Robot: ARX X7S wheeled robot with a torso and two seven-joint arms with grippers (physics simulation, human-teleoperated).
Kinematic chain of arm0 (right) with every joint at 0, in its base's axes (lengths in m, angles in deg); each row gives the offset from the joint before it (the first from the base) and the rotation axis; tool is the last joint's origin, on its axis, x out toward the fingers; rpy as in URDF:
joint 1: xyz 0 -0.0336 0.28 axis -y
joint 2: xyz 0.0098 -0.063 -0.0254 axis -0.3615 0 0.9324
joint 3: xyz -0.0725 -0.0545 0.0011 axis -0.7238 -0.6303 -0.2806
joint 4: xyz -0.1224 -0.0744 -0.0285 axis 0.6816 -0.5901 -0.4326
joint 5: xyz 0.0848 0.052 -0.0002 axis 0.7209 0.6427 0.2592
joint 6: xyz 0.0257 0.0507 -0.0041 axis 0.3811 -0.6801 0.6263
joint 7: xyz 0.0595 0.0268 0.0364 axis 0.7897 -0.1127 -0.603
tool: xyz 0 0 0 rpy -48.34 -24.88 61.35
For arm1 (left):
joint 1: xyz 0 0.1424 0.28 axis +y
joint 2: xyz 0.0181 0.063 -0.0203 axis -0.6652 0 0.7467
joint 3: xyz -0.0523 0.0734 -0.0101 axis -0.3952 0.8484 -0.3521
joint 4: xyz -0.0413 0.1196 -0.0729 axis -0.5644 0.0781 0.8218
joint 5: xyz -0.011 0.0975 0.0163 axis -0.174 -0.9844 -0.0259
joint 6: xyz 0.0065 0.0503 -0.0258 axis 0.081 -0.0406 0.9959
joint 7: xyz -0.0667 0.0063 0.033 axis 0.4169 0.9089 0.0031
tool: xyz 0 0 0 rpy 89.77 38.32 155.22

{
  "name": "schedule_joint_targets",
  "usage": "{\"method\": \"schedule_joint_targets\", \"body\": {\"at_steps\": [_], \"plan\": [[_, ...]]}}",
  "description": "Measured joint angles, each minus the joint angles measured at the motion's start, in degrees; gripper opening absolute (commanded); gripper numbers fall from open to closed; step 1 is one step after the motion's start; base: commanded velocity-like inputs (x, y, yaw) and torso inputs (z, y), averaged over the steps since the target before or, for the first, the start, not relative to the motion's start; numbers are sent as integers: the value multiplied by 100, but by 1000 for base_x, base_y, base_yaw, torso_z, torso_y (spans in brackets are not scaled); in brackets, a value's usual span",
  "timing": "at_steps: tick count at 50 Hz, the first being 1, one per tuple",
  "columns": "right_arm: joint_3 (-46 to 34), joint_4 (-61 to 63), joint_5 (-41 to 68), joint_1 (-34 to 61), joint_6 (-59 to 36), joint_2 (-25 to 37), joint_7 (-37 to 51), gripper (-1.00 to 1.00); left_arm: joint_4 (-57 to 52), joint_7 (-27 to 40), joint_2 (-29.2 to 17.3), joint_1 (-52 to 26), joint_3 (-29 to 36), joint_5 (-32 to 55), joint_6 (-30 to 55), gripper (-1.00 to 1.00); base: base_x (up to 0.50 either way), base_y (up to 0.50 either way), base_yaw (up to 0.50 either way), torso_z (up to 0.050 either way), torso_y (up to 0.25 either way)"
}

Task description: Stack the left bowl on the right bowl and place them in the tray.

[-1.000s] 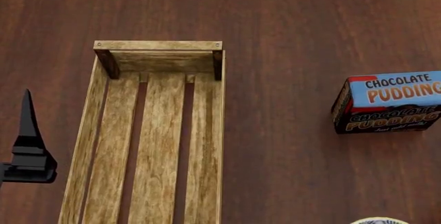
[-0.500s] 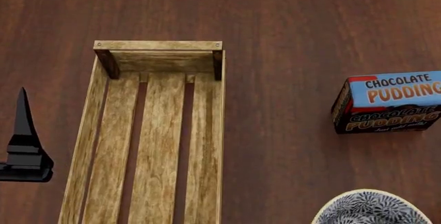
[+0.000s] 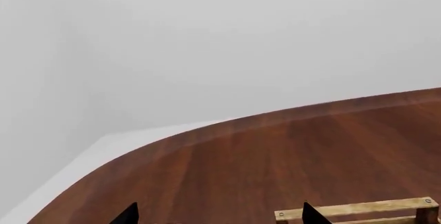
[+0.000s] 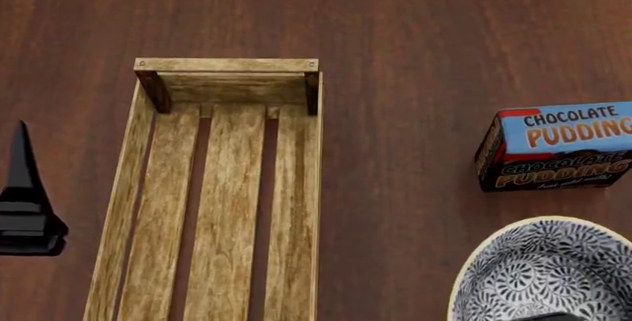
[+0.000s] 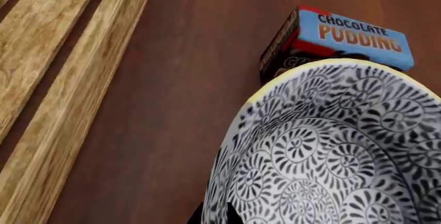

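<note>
A white bowl with a black floral pattern (image 4: 548, 273) is at the bottom right of the head view, to the right of the tray and outside it. It fills the lower right of the right wrist view (image 5: 331, 146). My right gripper (image 5: 214, 214) is shut on the bowl's rim, one black finger on each side of the wall. Only this one bowl shows; I cannot tell if another sits under it. The tray (image 4: 225, 64), a long light-wood crate with a slatted bottom, is empty. My left gripper (image 3: 218, 218) is open and empty, left of the tray (image 3: 358, 209); one black finger (image 4: 24, 188) shows in the head view.
A blue-and-black chocolate pudding box (image 4: 558, 147) stands on the dark wood table right of the tray, just beyond the bowl; it also shows in the right wrist view (image 5: 344, 41). The table's curved far edge (image 3: 206, 126) shows in the left wrist view.
The bowl has come up into the head view from the bottom right and now shows much larger. My left gripper has drifted a little to the left.
</note>
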State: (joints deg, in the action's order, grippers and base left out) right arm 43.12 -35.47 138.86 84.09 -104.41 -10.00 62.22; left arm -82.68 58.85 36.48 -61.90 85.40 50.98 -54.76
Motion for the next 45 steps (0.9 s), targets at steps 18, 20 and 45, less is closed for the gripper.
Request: {"method": "schedule_joint_targets", "body": {"at_steps": [18, 20, 45], "plan": [[-36, -609, 2048, 1210, -57, 653, 1709, -100, -16, 165, -10, -107, -25, -32, 198, 100, 0, 0, 0, 0, 0], [-45, -676, 2173, 1314, -30, 738, 1801, -100, -14, 175, -8, -113, -30, -32, 190, 100, 0, 0, 0, 0, 0], [-141, -1598, 2759, 2334, 100, 1722, 1815, -100, 47, 136, 4, -203, -119, 205, 185, 100, 0, 0, 0, 0, 0]]}}
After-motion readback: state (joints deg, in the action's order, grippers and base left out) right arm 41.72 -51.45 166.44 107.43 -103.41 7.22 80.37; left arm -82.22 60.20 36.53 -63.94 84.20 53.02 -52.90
